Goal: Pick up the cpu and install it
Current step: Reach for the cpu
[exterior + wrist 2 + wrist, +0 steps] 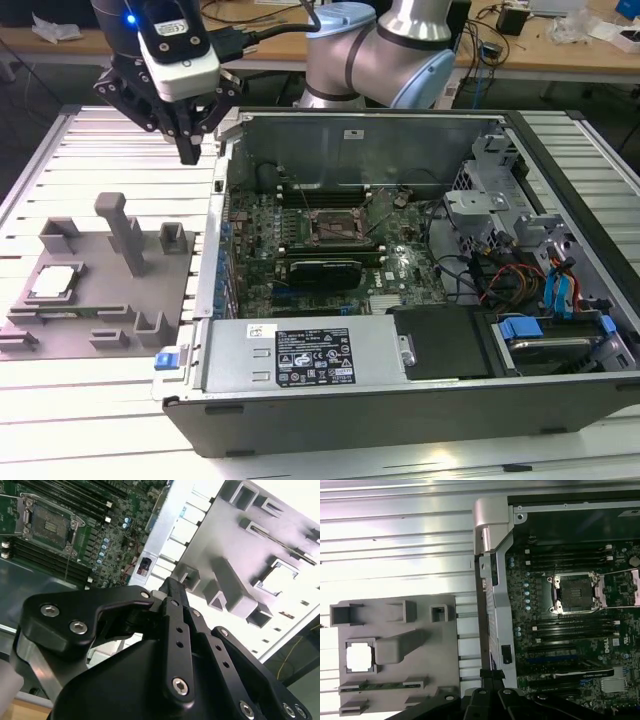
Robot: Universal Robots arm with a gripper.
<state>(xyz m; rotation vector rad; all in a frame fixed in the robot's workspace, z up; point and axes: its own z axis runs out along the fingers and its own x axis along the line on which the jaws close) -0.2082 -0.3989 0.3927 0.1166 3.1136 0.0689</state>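
We begin with the slatted metal surface (100, 130), which carries everything. The open computer case (400, 400) lies on it toward the exterior view's right, and the grey fixture plate (100, 290) lies just beside the case on that view's left.

The arm (390, 40) reaches in from behind the case. It carries the hand (190, 150) above the gap between the plate and the case wall. The hand's fingertips are drawn together on nothing, so we judge the step in hand to be the reach for the chip, with the pick not yet made.

Inside the case, the dark socket (575, 592) on the board looks empty. The cpu (55, 283) lies flat in a square recess on the plate's far side from the case, well apart from the hand. The first wrist view shows it as a pale square (359, 657).

To do this well, we would part the fingers before descending and centre the hand squarely over the recess. We would also turn the wrist so the pads meet two opposite edges of the chip. The plate's upright post (125, 230) stands near the recess, so we would come straight down rather than sweep in sideways. The chip is thin and sits low between the recess walls, so the grip should be shallow and light, and the chip should be lifted level.
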